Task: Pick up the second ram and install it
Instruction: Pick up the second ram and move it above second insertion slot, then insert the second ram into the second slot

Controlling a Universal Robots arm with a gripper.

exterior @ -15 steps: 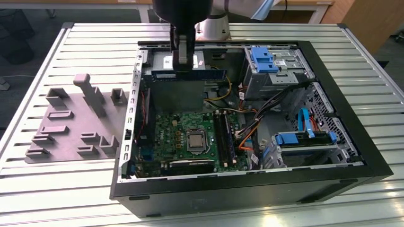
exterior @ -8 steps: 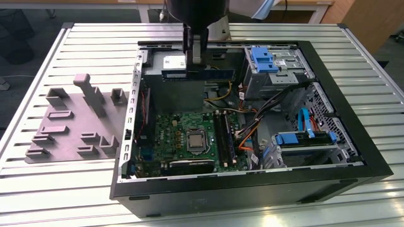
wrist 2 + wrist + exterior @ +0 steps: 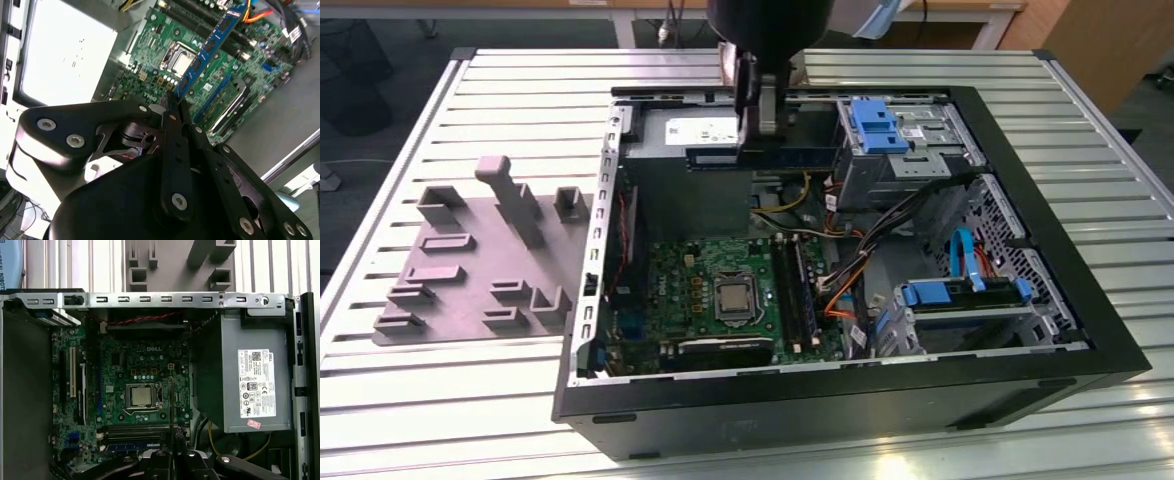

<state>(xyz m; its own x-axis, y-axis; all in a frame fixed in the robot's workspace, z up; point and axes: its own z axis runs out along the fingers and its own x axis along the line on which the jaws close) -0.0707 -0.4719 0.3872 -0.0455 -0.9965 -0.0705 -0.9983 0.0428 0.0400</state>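
The bench point(image 3: 454, 400) is a ribbed metal surface of parallel slats. Beyond its far edge stands wooden furniture point(image 3: 1101, 45), cut off by the frame. At the exterior view's left, one grey holder tray point(image 3: 467, 270) lies flat on the bench, just beside one open black computer case point(image 3: 854, 400). Inside the case, one green motherboard point(image 3: 680, 285) lies on the floor of the case towards the exterior view's left. One grey power supply point(image 3: 687, 128) sits at the far end of the case. The pincer point(image 3: 761, 135) descends from the top edge, where the arm above it is cut off. Its fingers are closed on the second ram point(image 3: 720, 158), which it holds level in the air above the case interior, clear of the motherboard. In the second wrist view the pincer point(image 3: 172, 102) grips one blue-green stick, the second ram point(image 3: 210, 45), whose clamped portion is hidden between the fingers. In the first wrist view the stick is seen edge-on and is hard to make out. Towards the exterior view's right are two blue drive caddies point(image 3: 878, 125) point(image 3: 958, 292). Between them and the motherboard, a bundle of cables point(image 3: 841, 280) runs beside the memory slots.
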